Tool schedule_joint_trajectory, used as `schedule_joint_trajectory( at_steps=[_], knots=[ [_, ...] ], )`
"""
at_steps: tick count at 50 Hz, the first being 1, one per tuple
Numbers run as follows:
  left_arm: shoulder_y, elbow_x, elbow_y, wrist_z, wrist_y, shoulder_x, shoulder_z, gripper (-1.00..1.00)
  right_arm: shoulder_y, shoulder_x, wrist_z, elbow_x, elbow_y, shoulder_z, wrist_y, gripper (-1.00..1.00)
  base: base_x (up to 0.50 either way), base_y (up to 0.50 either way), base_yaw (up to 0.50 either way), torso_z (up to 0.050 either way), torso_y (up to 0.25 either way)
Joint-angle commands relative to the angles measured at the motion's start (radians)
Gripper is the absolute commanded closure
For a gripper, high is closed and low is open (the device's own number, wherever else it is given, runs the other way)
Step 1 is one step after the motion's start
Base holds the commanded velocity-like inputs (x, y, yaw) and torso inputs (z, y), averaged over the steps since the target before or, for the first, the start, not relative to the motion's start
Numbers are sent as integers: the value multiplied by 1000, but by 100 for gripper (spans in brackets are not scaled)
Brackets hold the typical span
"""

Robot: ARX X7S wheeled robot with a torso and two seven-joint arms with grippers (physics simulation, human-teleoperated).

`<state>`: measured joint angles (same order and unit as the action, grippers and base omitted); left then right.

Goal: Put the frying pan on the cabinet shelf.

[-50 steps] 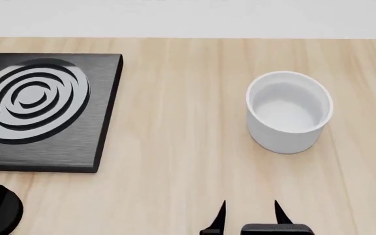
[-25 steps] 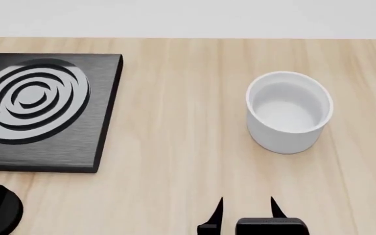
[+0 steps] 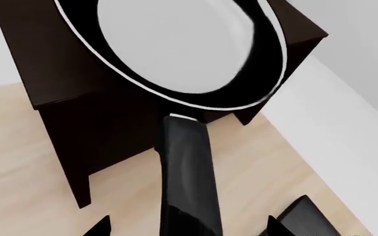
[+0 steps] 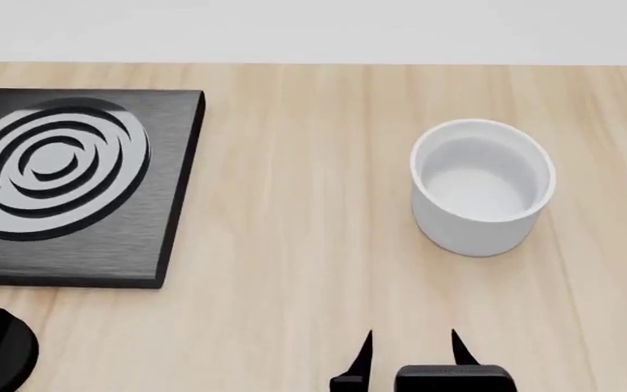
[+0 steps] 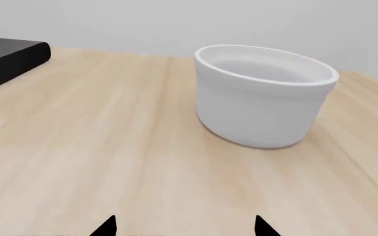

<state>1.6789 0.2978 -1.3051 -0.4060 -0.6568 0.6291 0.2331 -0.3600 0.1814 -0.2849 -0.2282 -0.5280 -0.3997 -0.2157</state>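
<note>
- Left wrist view: the left gripper [image 3: 187, 228] has its fingers open on either side of the frying pan [image 3: 182, 49] handle, the pan resting on the dark cabinet shelf [image 3: 64, 98].
- The right gripper [image 4: 410, 349] has its fingers apart over the worktop [image 4: 291, 245], near the white cup [image 4: 479, 186].

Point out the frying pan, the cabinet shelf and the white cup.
frying pan [image 3: 175, 44]: left wrist view, glossy inside.
cabinet shelf [image 3: 97, 128]: left wrist view, dark front panel.
white cup [image 4: 477, 220]: head view, outer wall.

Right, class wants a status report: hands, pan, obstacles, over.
Left hand open around frying pan handle, pan on cabinet shelf. Right hand open, empty, short of white cup.
</note>
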Motion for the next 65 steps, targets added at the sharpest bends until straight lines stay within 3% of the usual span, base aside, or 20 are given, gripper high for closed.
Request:
schedule_joint_trajectory(
  at_steps=[1,21,24,28,32,34,50,65],
  knots=[
    [37,-132,-3,31,-30,-16,75,-100,5,5,3,-6,1,-3,-8,-100,0,0,0,0,0],
    [144,-276,-2,115,-48,-12,13,-100,6,5,10,-16,-25,-8,-32,-100,0,0,0,0,0],
    [128,-303,3,181,2,-13,-33,-100,8,6,10,-18,-23,-9,-33,-100,0,0,0,0,0],
    [105,-281,15,188,-20,-2,-9,-100,11,8,8,-19,-17,-9,-32,-100,0,0,0,0,0],
    [25,-309,153,282,-124,-9,-69,-100,15,12,6,-21,-8,-11,-27,-100,0,0,0,0,0],
    [-8,-282,220,259,-146,-7,-25,-100,15,12,6,-20,-13,-12,-31,-100,0,0,0,0,0],
    [-24,-290,376,260,-279,-2,-39,-100,17,16,4,-29,-7,-15,-31,-100,0,0,0,0,0],
    [-135,-224,757,323,-522,-10,19,-100,35,27,1,-37,21,-19,-25,-100,0,0,0,0,0]
  ],
)
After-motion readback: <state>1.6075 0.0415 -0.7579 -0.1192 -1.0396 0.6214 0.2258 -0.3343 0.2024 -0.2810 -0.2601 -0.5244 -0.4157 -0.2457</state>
